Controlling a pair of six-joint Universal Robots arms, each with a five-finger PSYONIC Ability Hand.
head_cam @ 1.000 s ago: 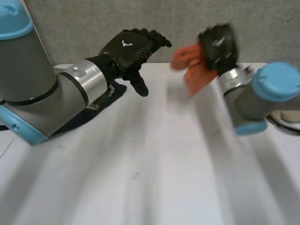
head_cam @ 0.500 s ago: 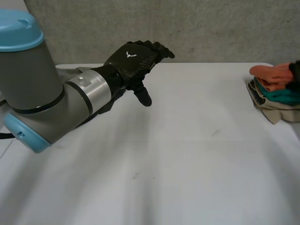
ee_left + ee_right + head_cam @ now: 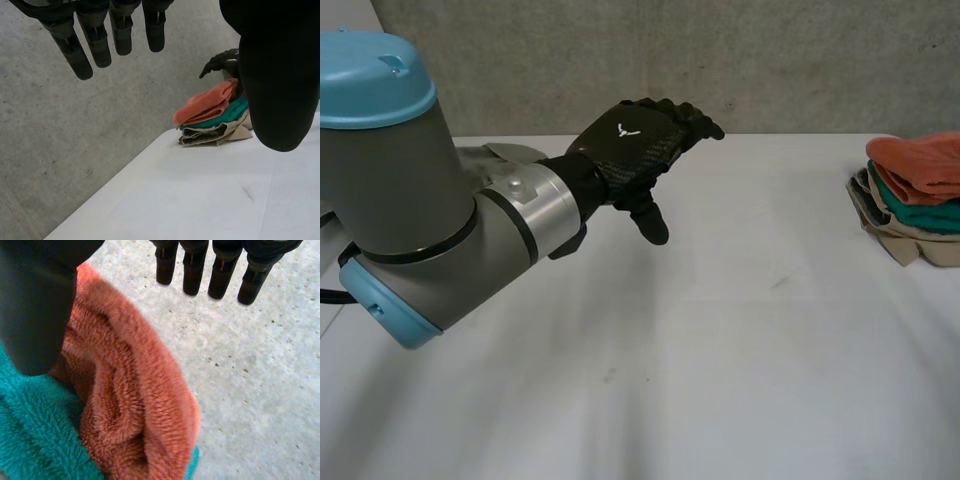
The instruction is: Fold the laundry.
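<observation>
A stack of folded laundry lies at the table's right edge: an orange towel (image 3: pixel 923 160) on top, a teal one (image 3: pixel 925 208) under it, a beige piece (image 3: pixel 908 240) at the bottom. My left hand (image 3: pixel 638 148) hovers open over the back middle of the table, holding nothing. In the left wrist view its thumb (image 3: pixel 277 75) and straight fingers (image 3: pixel 96 42) frame the stack (image 3: pixel 212 107), with my right hand (image 3: pixel 222 61) just behind it. In the right wrist view my right hand (image 3: pixel 193 267) is open above the orange towel (image 3: pixel 130 390) and the teal towel (image 3: pixel 30 445), with its thumb (image 3: pixel 35 305) next to the orange cloth.
The white table (image 3: pixel 720 350) stretches bare between my left arm (image 3: pixel 440 230) and the stack. A grey concrete wall (image 3: pixel 800 60) stands right behind the table's far edge. The stack sits close to the table's right edge.
My right hand carried the orange towel to the right, set it on the stack and opened. My left hand drifted slightly right.
</observation>
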